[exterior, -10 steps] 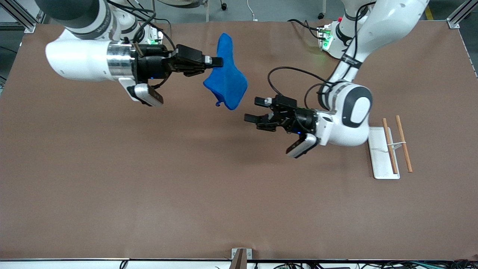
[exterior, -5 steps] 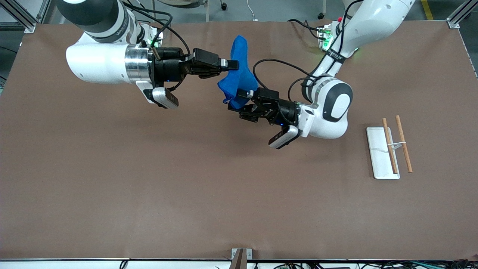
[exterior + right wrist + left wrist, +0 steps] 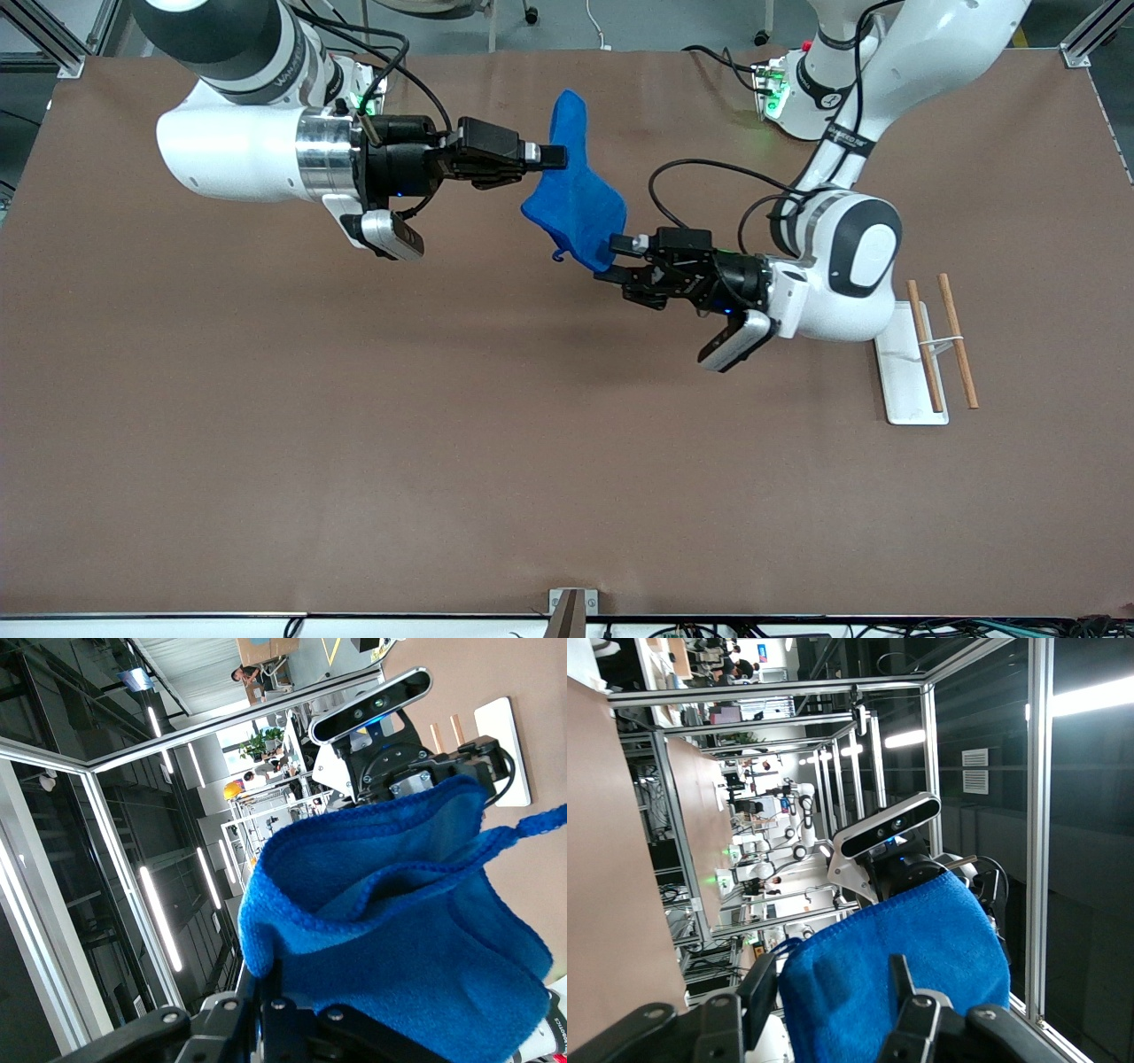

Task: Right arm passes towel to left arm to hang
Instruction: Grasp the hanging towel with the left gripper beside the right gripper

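While stretched in the air between two grippers, one blue towel [image 3: 576,199] hangs above the table [image 3: 354,443], well clear of its brown top. Clamped on the towel's upper edge: right gripper [image 3: 556,157], fingers pressed together on the cloth. At the towel's lower corner: left gripper [image 3: 622,257], one finger [image 3: 899,979] lying across the blue fabric, the other finger [image 3: 757,997] at the cloth's edge, so seemingly straddling it; cannot tell if gripping.

Toward the left arm's end of the table from the towel: one white tray [image 3: 899,381] carrying one wooden stick [image 3: 924,346], with a second wooden stick [image 3: 959,341] just beside the tray.

Compared with half a second ago: left gripper drawn back toward the tray, towel pulled out wider; right gripper unmoved.
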Robot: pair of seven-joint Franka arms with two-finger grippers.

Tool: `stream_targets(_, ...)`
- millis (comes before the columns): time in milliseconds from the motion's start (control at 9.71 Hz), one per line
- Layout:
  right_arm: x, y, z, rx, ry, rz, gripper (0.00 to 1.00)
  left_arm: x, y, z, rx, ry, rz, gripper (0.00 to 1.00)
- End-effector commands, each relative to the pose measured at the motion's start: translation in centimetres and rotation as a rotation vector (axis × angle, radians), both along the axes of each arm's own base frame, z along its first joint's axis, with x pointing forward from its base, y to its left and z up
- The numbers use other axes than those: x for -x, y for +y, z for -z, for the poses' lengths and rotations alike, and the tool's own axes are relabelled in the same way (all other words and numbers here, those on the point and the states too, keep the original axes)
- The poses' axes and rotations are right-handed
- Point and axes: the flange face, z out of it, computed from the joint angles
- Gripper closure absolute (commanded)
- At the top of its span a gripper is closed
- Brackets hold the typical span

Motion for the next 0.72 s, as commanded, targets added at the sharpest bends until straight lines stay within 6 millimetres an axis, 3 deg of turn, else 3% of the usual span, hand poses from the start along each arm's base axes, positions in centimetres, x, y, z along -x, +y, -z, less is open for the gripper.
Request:
stream_targets(0, -0.2, 0.1, -0.5, -0.019, 0.011, 0.008, 1.00, 0.9, 0.2, 0.4, -0.033, 0.005, 0.009, 0.50)
stream_targets(206, -0.2, 0.1, -0.4, -0.017, 0.011, 0.007, 1.00, 1.2, -0.2, -0.2, -0.035, 0.027, 0.024, 0.50)
stream_targets(618, -0.2, 0.1, -0.4, -0.017, 0.011, 0.009, 1.00, 1.0, -0.8, 3.2, -0.042, 0.091, 0.035, 0.42)
